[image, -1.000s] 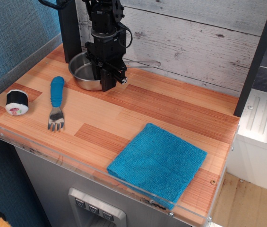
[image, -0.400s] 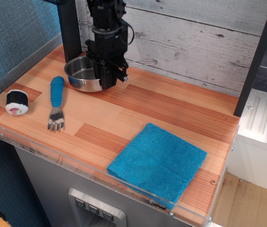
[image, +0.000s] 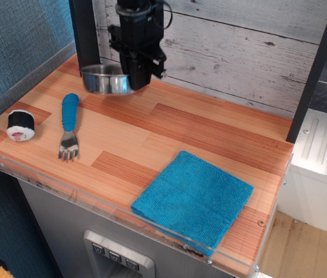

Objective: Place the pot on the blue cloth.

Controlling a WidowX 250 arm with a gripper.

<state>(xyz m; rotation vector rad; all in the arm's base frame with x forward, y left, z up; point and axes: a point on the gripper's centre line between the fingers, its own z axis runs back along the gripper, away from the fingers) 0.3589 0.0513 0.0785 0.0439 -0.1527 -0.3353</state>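
Observation:
The pot is a small shiny steel pan, held in the air above the back left of the wooden table. Its thin wire handle sticks out to the right and looks blurred. My gripper is black, points down and is shut on the pot's right rim. The blue cloth is a square teal towel lying flat at the front right of the table, far from the pot and the gripper.
A blue-handled fork lies at the left, tines toward the front. A sushi-roll toy sits near the left edge. A black post stands behind the pot. A plank wall backs the table.
The gripper has lifted the pot off the table. It rose only after the first of the three frames; the pot now hangs above where it stood.

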